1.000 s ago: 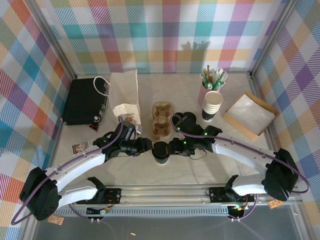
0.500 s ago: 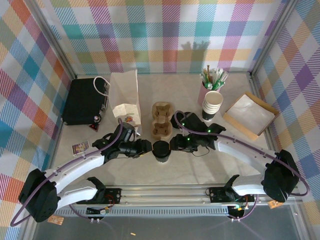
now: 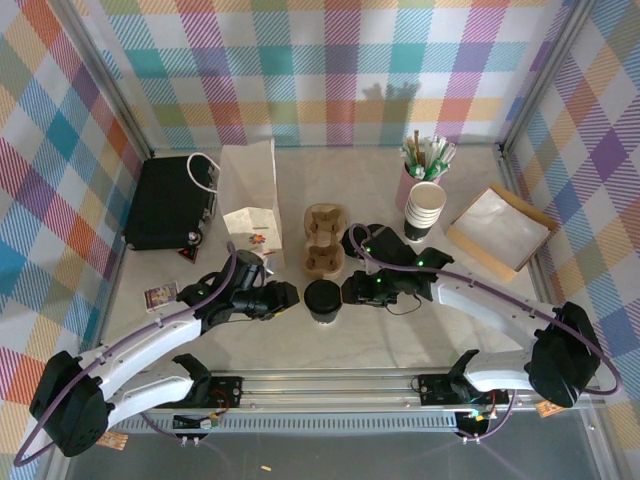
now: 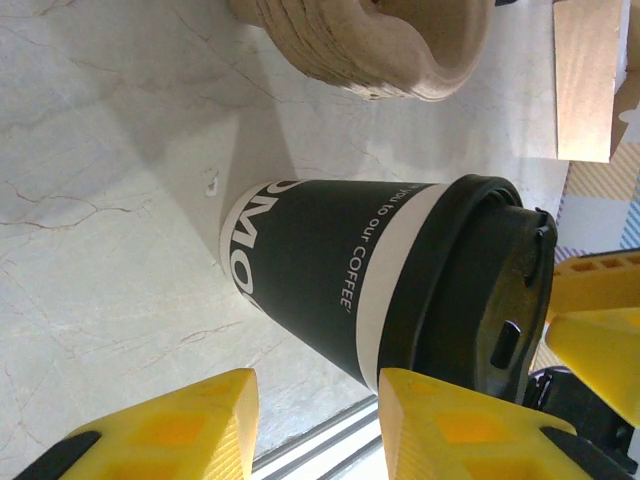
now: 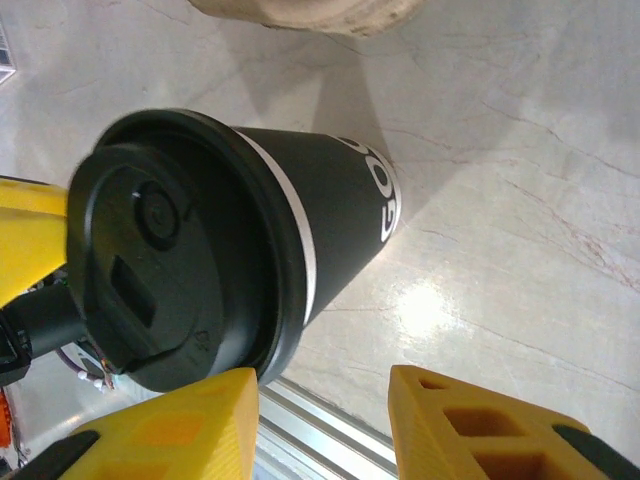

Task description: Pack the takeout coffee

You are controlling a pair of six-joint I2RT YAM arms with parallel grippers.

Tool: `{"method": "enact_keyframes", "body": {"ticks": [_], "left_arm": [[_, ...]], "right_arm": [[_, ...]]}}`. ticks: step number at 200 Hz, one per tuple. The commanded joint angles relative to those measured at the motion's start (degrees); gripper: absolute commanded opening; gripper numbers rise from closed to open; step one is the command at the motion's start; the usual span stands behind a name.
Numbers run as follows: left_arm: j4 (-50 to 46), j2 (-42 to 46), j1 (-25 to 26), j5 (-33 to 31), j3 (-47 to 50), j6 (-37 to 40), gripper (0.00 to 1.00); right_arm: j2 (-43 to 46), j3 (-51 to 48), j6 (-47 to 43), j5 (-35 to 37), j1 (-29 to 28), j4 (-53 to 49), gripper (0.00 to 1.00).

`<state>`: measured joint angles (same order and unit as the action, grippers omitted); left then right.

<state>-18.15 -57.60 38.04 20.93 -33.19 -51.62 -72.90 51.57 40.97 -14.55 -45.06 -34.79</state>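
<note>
Item under inspection: the coffee cup (image 3: 322, 298), dark-walled with a white band under a round black lid. It stands upright on the pale marbled table (image 3: 400, 335), near the front edge and between the two grippers. White lettering runs along its wall in the left wrist view (image 4: 330, 270). The lid sits fully on in the right wrist view (image 5: 200, 240).

Left gripper (image 3: 292, 297): level with the cup, just beside its left flank. Its yellow fingers (image 4: 180, 425) stand apart with bare table in the gap, and the cup lies just beyond the tips. Nothing is held.

Right gripper (image 3: 346, 291): just beside the cup's right flank. Its fingers (image 5: 480, 430) are likewise spread, with nothing between them. The cup stands ahead of the tips, nearer the left-hand finger in that view.

Surroundings: a brown cardboard cup carrier (image 3: 323, 240) lies just behind the cup. A white paper bag (image 3: 250, 185) stands further back to the left. A stack of lidless white cups (image 3: 425, 210) stands back to the right.
</note>
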Motion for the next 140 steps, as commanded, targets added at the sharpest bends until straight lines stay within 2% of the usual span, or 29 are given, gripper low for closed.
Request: {"method": "enact_keyframes", "body": {"ticks": [1, 76, 140], "left_arm": [[1.8, -1.3, -0.2, 0.5, -0.5, -0.5, 0.37], [1.7, -0.4, -0.2, 1.1, -0.2, 0.2, 0.37], [7.4, -1.3, -0.2, 1.1, 1.4, -0.4, 0.38]], "right_arm": [[0.7, -1.3, 1.6, -1.7, 0.0, 2.1, 0.40], [-0.3, -2.4, 3.1, -2.6, 0.0, 5.4, 0.40], [-1.8, -3.3, 3.7, -3.2, 0.0, 6.7, 0.41]]}}
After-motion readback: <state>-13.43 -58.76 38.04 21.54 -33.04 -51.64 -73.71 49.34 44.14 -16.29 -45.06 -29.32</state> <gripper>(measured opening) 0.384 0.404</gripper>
